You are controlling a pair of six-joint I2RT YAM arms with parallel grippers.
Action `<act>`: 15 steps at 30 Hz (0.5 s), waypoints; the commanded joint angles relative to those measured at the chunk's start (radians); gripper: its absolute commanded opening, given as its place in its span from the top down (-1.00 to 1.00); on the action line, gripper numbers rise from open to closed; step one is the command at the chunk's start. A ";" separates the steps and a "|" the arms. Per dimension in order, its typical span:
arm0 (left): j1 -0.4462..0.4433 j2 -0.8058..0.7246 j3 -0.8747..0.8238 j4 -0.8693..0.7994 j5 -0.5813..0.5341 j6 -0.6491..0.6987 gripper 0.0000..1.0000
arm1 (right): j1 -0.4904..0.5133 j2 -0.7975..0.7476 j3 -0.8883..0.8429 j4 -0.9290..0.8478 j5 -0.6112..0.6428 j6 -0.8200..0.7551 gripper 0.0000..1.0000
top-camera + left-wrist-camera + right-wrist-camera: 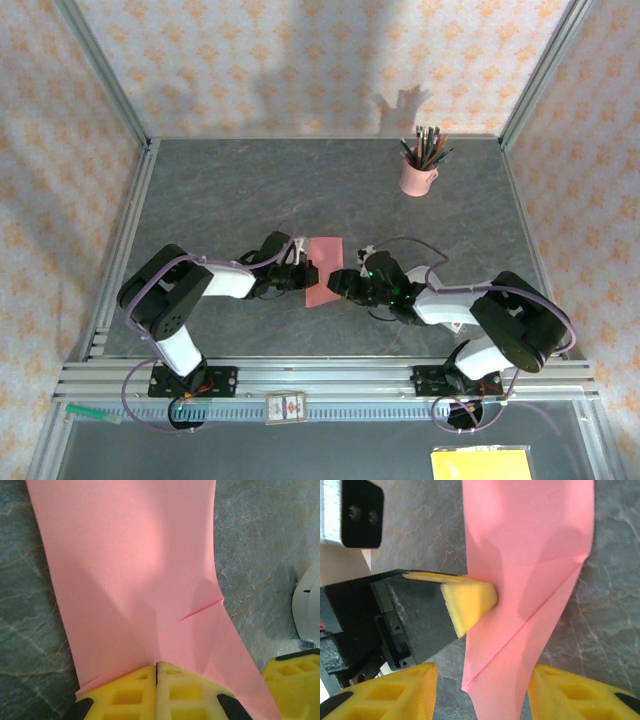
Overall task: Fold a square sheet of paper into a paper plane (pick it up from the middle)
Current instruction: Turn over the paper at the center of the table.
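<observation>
The pink sheet of paper (323,270) lies partly folded on the tabletop (250,190) between the 2 arms. The left gripper (156,669) pinches its edge. The right gripper (481,681) is open around its pointy end. The paper looks light, floppy and easy to tear, so hold it at the creases.

This is a robot test booth in a lab. A metal frame (330,378) encloses a grey table (250,180), a left arm (175,295) and a right arm (505,325) are bolted at its near edge, and the walls (300,60) carry flowered wallpaper like a home.
</observation>
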State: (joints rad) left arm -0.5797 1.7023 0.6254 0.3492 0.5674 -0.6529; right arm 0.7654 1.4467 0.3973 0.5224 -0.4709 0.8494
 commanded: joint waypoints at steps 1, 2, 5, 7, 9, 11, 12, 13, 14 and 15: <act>0.006 0.005 -0.014 -0.088 -0.014 0.024 0.86 | 0.002 -0.035 -0.040 0.063 -0.007 0.066 0.05; 0.006 0.005 -0.013 -0.088 -0.014 0.027 0.87 | 0.005 -0.045 -0.047 0.064 0.000 0.079 0.07; 0.006 0.008 -0.012 -0.088 -0.015 0.028 0.87 | 0.018 -0.067 -0.057 0.057 0.017 0.100 0.13; 0.006 0.010 -0.012 -0.087 -0.014 0.028 0.87 | 0.027 -0.080 -0.064 0.051 0.034 0.110 0.17; 0.006 0.010 -0.012 -0.085 -0.015 0.028 0.86 | 0.036 -0.082 -0.070 0.054 0.041 0.121 0.22; 0.006 0.010 -0.012 -0.085 -0.015 0.027 0.86 | 0.046 -0.082 -0.072 0.053 0.050 0.130 0.26; 0.006 0.011 -0.012 -0.085 -0.014 0.028 0.87 | 0.053 -0.082 -0.076 0.055 0.059 0.135 0.28; 0.006 0.010 -0.013 -0.084 -0.015 0.027 0.87 | 0.057 -0.082 -0.080 0.057 0.064 0.140 0.31; 0.006 0.010 -0.012 -0.085 -0.014 0.027 0.87 | 0.061 -0.082 -0.081 0.055 0.070 0.145 0.32; 0.006 0.009 -0.012 -0.085 -0.015 0.026 0.87 | 0.063 -0.082 -0.084 0.054 0.076 0.148 0.34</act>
State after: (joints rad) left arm -0.5797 1.7023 0.6254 0.3489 0.5674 -0.6456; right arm 0.8185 1.3788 0.3283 0.5579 -0.4400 0.9733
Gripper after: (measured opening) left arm 0.069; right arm 0.335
